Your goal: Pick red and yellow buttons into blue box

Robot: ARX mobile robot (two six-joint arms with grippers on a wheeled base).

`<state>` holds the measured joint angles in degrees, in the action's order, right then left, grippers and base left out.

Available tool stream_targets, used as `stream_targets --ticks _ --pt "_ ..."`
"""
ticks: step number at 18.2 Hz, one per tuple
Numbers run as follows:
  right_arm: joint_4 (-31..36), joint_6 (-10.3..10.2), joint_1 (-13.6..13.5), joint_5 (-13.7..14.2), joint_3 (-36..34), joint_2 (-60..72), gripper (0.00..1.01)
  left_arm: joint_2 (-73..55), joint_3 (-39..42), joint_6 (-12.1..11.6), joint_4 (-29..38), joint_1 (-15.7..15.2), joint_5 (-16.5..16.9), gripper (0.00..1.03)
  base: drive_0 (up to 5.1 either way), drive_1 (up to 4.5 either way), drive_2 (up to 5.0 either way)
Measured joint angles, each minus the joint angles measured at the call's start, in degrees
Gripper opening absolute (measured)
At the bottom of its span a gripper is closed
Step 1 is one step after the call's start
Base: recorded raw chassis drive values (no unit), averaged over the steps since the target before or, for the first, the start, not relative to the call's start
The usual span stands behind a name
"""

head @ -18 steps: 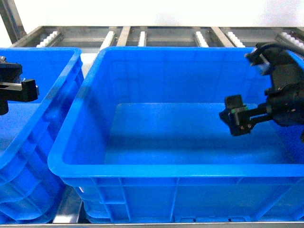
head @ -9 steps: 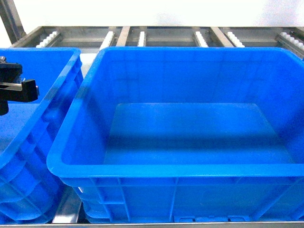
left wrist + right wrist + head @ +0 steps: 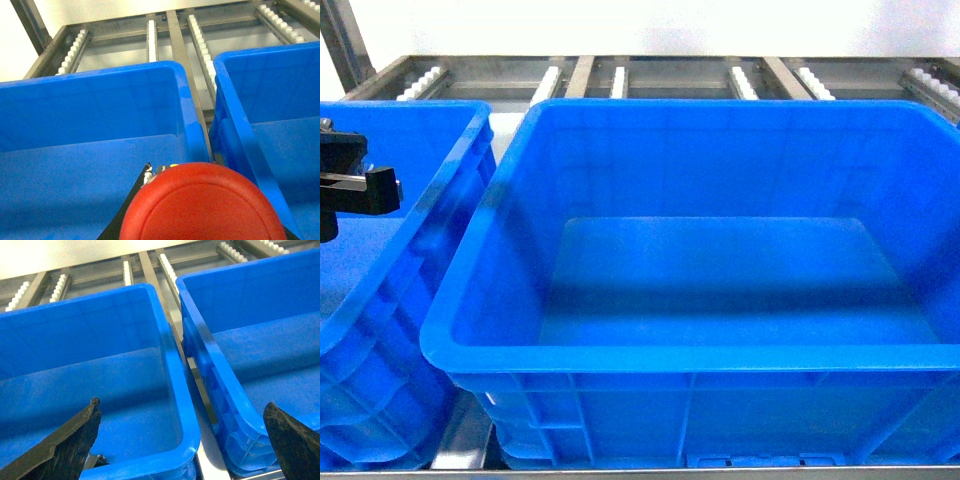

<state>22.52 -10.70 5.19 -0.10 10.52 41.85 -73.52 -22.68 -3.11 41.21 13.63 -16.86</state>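
Holding the red button [image 3: 202,202], the left gripper [image 3: 355,190] hangs over the left crate [image 3: 430,140]; the blue box [image 3: 690,355] lies rightward. The right gripper [image 3: 182,440] is spread wide, empty.

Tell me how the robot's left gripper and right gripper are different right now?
The left gripper holds the red button, its cap filling the left wrist view's bottom; the right gripper holds nothing. The left gripper's jaws seem shut on it, while the right gripper's jaws stand wide apart. The left gripper shows at the head view's left edge; the right gripper is outside that view. Both hang over blue crates.
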Motion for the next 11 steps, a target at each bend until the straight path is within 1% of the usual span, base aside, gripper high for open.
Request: stream_targets --ticks 2,3,4,5,6,7,8,9,11 --pt "-0.5 0.0 0.0 0.1 0.1 0.2 0.98 0.0 0.0 0.0 0.0 0.0 0.0 0.25 0.0 0.00 0.0" --pt "-0.3 0.0 0.0 0.1 0.1 0.2 0.98 -0.2 -0.2 0.0 -0.4 0.3 0.9 0.25 0.0 0.00 0.0" --pt "-0.3 0.0 0.0 0.1 0.1 0.2 0.98 -2.2 -2.2 -0.6 -0.9 1.1 1.9 0.25 0.0 0.00 0.0" --pt "-0.3 0.0 0.0 0.1 0.1 0.2 0.98 -4.8 -5.4 -1.6 -2.3 2.0 4.1 0.25 0.0 0.00 0.0" --pt "-0.3 0.0 0.0 0.1 0.1 0.2 0.98 -7.4 -8.6 -3.1 -3.0 3.2 6.3 0.25 0.0 0.00 0.0" --pt "-0.3 0.0 0.0 0.1 0.1 0.2 0.98 -10.0 -12.3 -5.6 -5.2 4.9 8.9 0.25 0.0 0.00 0.0" --pt "-0.3 0.0 0.0 0.1 0.1 0.2 0.98 -12.5 -15.3 -8.2 -5.7 6.4 11.9 0.25 0.0 0.00 0.0" --pt "-0.3 0.0 0.0 0.1 0.1 0.2 0.98 -15.6 -19.7 -10.9 -9.3 8.2 15.5 0.25 0.0 0.00 0.0" --pt "-0.3 0.0 0.0 0.1 0.1 0.2 0.98 -22.9 -27.7 -15.1 -18.5 10.6 21.3 0.25 0.0 0.00 0.0"
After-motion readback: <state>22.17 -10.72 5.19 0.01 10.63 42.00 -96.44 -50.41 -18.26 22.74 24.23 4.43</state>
